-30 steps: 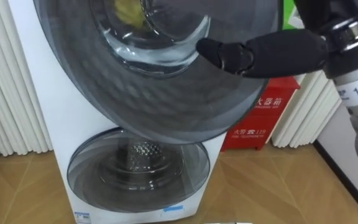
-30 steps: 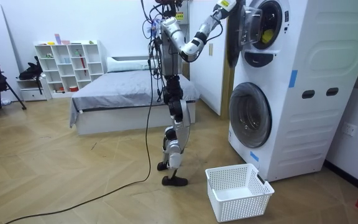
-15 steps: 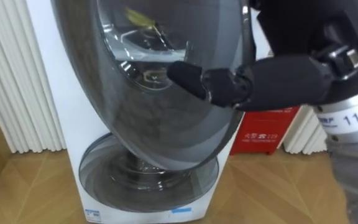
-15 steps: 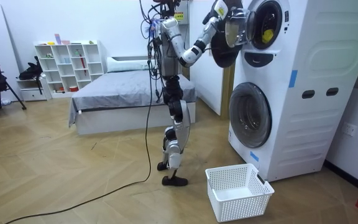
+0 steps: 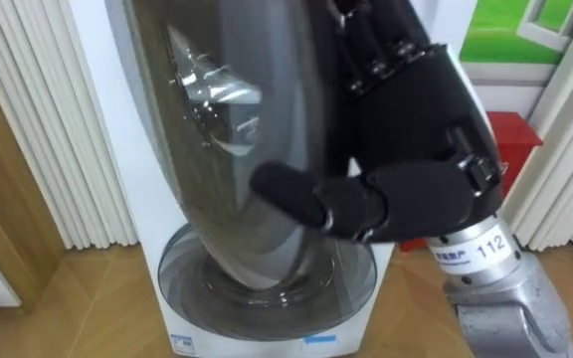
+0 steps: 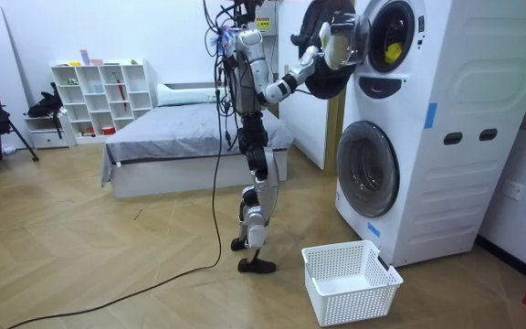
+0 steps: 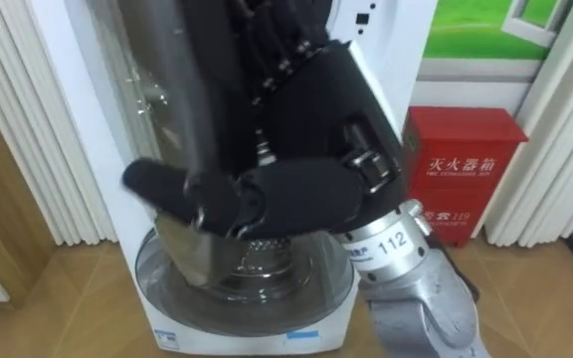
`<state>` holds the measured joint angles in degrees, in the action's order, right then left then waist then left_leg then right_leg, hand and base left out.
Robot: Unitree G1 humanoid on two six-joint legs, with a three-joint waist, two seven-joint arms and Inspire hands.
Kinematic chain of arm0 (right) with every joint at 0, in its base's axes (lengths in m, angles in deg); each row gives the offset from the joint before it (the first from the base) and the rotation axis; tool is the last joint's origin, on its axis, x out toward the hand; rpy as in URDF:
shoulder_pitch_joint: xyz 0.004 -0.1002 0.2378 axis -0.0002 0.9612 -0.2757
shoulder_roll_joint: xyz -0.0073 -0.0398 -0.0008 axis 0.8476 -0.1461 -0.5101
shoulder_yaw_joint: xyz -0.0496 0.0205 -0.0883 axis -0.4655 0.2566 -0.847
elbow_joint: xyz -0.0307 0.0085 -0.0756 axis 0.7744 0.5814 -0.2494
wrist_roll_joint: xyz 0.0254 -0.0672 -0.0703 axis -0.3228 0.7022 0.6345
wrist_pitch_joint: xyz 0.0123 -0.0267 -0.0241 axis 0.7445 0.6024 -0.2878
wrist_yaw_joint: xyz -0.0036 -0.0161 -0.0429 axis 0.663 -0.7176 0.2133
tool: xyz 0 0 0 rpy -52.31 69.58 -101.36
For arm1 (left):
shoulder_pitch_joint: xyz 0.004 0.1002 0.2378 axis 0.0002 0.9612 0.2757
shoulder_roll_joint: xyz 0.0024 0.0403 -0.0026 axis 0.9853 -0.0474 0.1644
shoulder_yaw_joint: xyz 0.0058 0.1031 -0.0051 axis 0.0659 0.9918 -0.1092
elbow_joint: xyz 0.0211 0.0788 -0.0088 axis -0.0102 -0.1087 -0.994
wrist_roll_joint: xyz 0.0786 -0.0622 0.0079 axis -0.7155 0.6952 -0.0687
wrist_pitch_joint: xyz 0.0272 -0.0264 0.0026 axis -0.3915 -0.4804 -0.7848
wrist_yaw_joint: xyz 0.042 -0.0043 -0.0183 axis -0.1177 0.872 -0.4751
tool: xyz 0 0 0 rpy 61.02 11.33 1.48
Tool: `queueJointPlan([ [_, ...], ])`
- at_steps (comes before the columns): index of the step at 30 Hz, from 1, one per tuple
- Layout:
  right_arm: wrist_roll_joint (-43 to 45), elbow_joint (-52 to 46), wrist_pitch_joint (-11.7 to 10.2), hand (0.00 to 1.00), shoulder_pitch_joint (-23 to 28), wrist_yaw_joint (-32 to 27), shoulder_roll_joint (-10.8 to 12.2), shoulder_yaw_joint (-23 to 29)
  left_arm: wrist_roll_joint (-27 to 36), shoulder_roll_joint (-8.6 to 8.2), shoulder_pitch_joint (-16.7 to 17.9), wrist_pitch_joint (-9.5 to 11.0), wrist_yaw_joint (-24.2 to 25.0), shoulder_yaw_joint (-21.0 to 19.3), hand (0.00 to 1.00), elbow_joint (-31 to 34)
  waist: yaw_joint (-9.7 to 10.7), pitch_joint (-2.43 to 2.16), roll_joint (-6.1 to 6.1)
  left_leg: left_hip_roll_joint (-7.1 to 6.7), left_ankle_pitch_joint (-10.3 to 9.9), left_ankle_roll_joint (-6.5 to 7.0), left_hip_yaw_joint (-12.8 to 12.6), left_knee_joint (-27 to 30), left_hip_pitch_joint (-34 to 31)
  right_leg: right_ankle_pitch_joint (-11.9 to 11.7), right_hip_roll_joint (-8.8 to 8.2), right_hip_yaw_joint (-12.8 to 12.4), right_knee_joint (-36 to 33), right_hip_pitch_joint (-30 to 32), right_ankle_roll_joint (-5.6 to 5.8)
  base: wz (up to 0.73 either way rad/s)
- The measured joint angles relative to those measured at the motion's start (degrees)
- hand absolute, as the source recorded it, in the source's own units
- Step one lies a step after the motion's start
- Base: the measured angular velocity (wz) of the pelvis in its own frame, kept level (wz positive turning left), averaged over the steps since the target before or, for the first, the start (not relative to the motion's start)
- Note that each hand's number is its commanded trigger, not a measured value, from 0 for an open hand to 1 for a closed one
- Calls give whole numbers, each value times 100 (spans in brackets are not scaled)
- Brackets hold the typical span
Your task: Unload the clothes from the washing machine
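Left eye view: right hand up close, black, open against the rim of the washing machine's upper door. Thumb laid straight across the door's near face, pointing to the robot's left. Fingers reaching up along the door's right edge. Door swung well out from the machine and seen nearly edge-on, its glass bowl showing on the left side. Below the hand, the lower door, round, glass-fronted and shut. To the right, behind the wrist, a red box against the wall. White pleated curtain to the left of the machine, more of it on the right past the red box. Wooden floor underneath.

Room view: robot upright on both feet in front of the washing machine, right arm raised to the open door at the top. Clothes, yellow, inside the upper drum, apart from the hand. White basket on the floor, between the robot's feet and the machine. Behind the robot, a bed and a white shelf by the far wall.
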<state>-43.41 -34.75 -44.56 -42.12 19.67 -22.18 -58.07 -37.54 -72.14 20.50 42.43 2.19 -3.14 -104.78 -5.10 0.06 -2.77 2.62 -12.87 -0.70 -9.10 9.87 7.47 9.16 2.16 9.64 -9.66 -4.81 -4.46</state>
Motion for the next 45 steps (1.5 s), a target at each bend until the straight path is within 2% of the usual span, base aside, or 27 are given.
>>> queueJointPlan([
  [6, -5, 62, -56, 0, 4, 276, 123, -270, -33, -47, -96, 5, 0, 40, 0, 2, -58, 2, -45, -7, 1, 2, -11, 41, 18, 0, -7, -15, 5, -7, 0, 0],
  [12, -4, 175, -35, 0, -7, 391, 145, -512, -32, -110, -146, 1, 0, 39, 0, 12, -319, 5, -39, -9, 2, 4, 14, 63, 1, -1, -16, 24, 7, -27, -1, 4],
  [25, 425, 576, 918, 0, -100, 436, 117, -1238, -30, -104, -176, -29, 154, 36, 0, 11, -657, 23, -69, -26, 2, 4, 162, 62, -115, -11, -26, 213, 112, 18, -3, 6],
  [28, 825, 835, 1013, 0, -247, 475, 85, -1437, -27, -78, -227, -46, 205, 38, 0, 17, -763, 35, -100, -22, 2, 3, 175, 60, -175, -11, -23, 218, 111, 39, -3, 0],
  [32, 1257, 1052, 1114, 0, -256, 489, 85, -1554, -28, -19, -298, -37, 210, 38, 0, 13, -850, 82, -205, -23, 2, 4, 191, 58, -242, -11, -28, 264, 106, 100, -3, 3],
  [35, 1541, 1200, 1164, 0, -288, 475, 93, -1656, -27, -9, -330, -37, 199, 45, 0, 13, -911, 72, -242, -34, 2, 4, 195, 59, -312, -10, -39, 274, 108, 137, -1, 0],
  [42, 1750, 1543, 1280, 0, -424, 427, 114, -1677, -30, -18, -299, -92, 103, 44, 0, 5, -946, 75, -237, -31, 3, 5, 203, 61, -309, -12, -42, 295, 100, 145, 0, 0],
  [45, 1777, 1771, 1314, 0, -417, 326, 110, -1679, -27, -26, -261, -118, 96, 47, 0, 5, -915, 97, -200, -30, 2, 6, 226, 61, -281, -12, -41, 313, 102, 91, 1, 3],
])
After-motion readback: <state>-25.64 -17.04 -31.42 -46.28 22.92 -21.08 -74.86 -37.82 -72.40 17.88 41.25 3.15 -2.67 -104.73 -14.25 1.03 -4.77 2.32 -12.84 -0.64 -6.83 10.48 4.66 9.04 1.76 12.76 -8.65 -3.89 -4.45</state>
